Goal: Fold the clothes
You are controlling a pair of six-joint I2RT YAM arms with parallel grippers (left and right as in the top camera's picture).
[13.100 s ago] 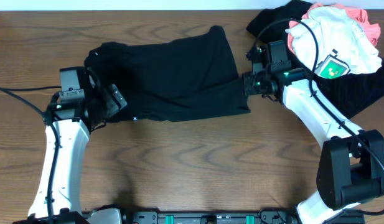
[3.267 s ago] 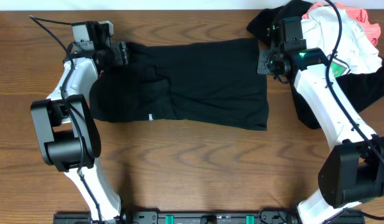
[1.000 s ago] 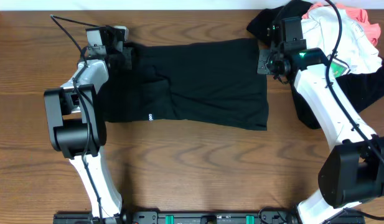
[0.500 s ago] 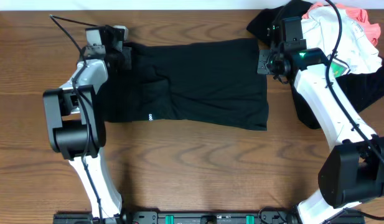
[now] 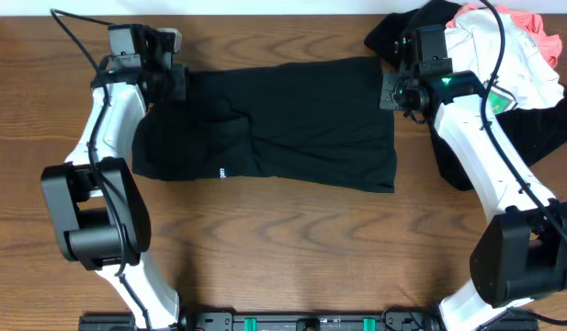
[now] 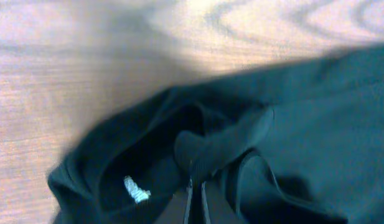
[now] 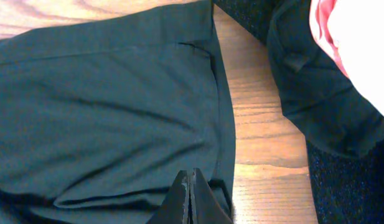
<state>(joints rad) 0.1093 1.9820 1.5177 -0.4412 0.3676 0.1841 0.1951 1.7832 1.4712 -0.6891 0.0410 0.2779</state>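
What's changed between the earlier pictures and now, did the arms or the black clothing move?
Over thirteen seconds both arms moved the black garment slightly right and spread it flat. In the last half second the left gripper shifted slightly left, fingers shut on the top left corner. The right gripper, the garment's right edge and the clothes pile stayed put.

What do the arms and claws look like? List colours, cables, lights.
The left arm and right arm have white links with black joints. A black cable loops off each. A green light glows by the right wrist. The left claw and right claw have slim dark fingers.
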